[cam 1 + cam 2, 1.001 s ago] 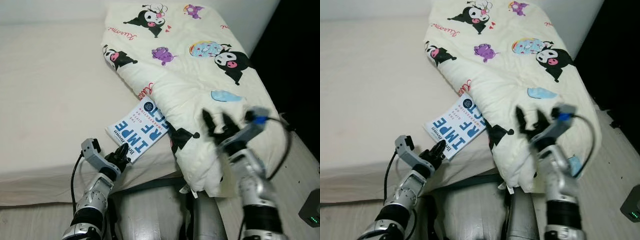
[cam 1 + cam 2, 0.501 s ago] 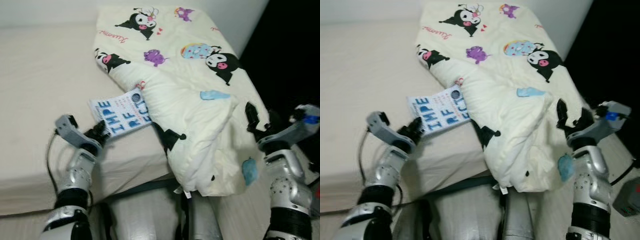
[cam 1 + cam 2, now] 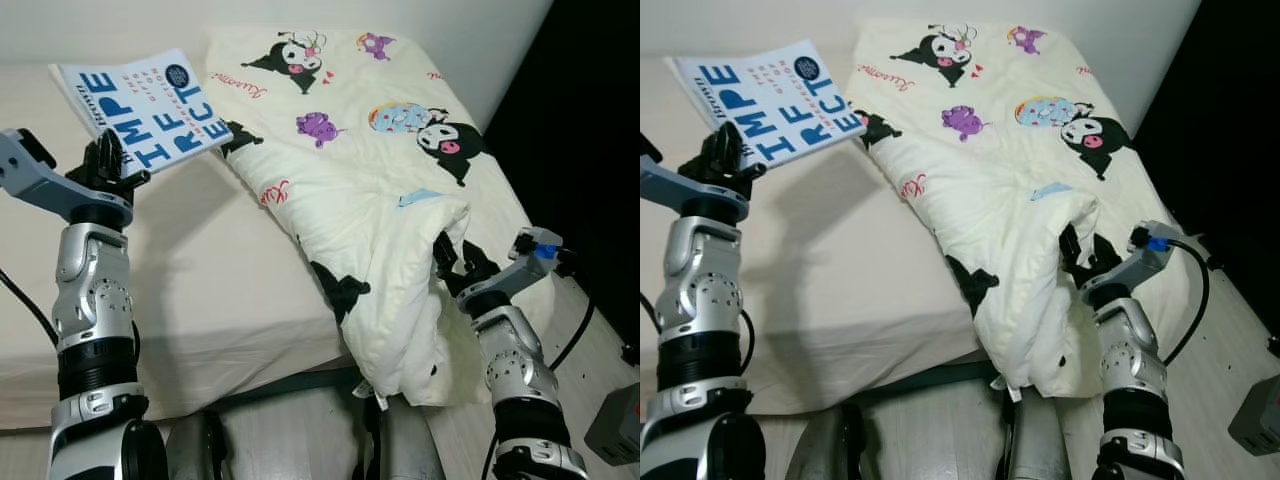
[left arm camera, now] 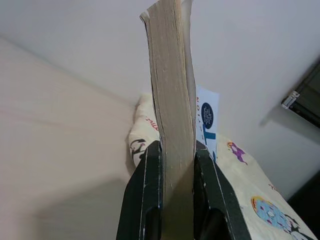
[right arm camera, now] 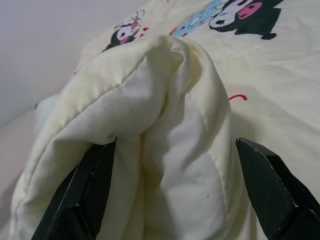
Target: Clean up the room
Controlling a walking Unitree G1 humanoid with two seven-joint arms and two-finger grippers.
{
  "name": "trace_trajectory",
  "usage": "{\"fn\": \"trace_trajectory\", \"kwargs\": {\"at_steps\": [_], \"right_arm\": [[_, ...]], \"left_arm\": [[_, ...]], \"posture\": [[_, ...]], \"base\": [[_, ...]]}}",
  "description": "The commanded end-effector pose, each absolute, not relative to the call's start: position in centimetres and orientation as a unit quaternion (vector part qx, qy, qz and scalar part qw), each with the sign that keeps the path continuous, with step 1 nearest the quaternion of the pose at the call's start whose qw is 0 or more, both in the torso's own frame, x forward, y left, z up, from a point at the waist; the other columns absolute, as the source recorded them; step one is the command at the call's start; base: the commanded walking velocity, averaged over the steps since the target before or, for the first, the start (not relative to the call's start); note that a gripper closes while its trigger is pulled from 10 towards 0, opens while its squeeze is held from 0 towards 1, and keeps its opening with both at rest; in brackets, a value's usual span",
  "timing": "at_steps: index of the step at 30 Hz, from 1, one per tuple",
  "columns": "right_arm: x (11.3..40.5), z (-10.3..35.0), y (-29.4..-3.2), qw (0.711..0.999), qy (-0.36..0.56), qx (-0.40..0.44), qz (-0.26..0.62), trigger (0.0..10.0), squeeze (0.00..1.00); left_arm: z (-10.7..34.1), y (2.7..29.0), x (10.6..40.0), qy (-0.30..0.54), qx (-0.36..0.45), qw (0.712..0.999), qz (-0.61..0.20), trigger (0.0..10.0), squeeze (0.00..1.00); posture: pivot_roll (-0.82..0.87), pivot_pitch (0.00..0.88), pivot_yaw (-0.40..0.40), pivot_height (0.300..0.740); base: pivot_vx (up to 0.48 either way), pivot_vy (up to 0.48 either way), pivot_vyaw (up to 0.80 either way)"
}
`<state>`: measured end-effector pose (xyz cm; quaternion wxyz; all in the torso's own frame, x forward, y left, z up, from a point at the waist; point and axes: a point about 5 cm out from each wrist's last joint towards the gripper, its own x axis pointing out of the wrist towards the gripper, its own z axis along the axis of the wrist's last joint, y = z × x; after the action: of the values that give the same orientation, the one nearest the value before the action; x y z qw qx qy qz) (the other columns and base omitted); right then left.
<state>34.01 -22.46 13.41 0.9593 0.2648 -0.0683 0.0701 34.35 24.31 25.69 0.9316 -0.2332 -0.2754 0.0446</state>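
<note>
My left gripper [image 3: 105, 165] is shut on a white book with big blue letters [image 3: 140, 105], held in the air over the left of the bed. In the left wrist view the book's page edge [image 4: 170, 100] stands clamped between the black fingers [image 4: 150, 175]. A cream quilt printed with cartoon characters [image 3: 370, 170] covers the bed's right side and hangs over its front edge. My right gripper [image 3: 460, 262] is open at a bulging fold of that quilt [image 5: 165, 100], one finger on each side, the left one's tip tucked into the cloth.
The beige mattress [image 3: 200, 280] spreads left of the quilt, with a pale wall behind it. Right of the bed lies dark space above a wooden floor. A grey device with a green light [image 3: 615, 425] sits on that floor at the lower right.
My left arm has lifted the book from the bed's front edge up and to the left. My right gripper has come back in from the right to the quilt's fold.
</note>
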Motion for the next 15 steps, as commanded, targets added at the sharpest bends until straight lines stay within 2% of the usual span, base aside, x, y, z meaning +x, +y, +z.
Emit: {"fn": "trace_trajectory", "kwargs": {"at_steps": [1,7,8,12,15], "right_arm": [[33.7,12.2,-21.9,0.955,-0.052,0.282,0.077,10.0,0.00],[34.2,10.1,-20.4,0.960,0.007,0.271,0.074,10.0,0.00],[34.3,10.0,-19.8,0.958,0.005,0.274,0.089,0.0,0.00],[34.5,10.6,-18.5,0.948,-0.016,0.285,0.143,0.0,0.00],[34.5,10.6,-18.5,0.948,-0.016,0.285,0.143,0.0,0.00]], "left_arm": [[26.1,23.7,33.9,-0.283,-0.230,0.930,0.035,0.0,0.00],[25.8,22.5,33.7,-0.266,-0.237,0.934,0.028,0.0,0.00],[26.0,22.2,33.6,-0.265,-0.237,0.934,0.026,0.0,0.00],[26.4,21.8,33.5,-0.268,-0.240,0.933,0.020,0.0,0.00],[26.4,21.8,33.5,-0.268,-0.240,0.933,0.020,0.0,0.00]], "posture": [[-0.06,0.131,-0.023,0.526],[-0.05,0.131,-0.023,0.526],[-0.05,0.130,-0.024,0.526],[-0.05,0.129,-0.026,0.526],[-0.05,0.129,-0.026,0.526]], "base": [[0.000,0.000,0.00],[0.000,0.000,0.00],[0.000,0.000,0.00],[0.000,0.000,0.00],[0.000,0.000,0.00]]}}
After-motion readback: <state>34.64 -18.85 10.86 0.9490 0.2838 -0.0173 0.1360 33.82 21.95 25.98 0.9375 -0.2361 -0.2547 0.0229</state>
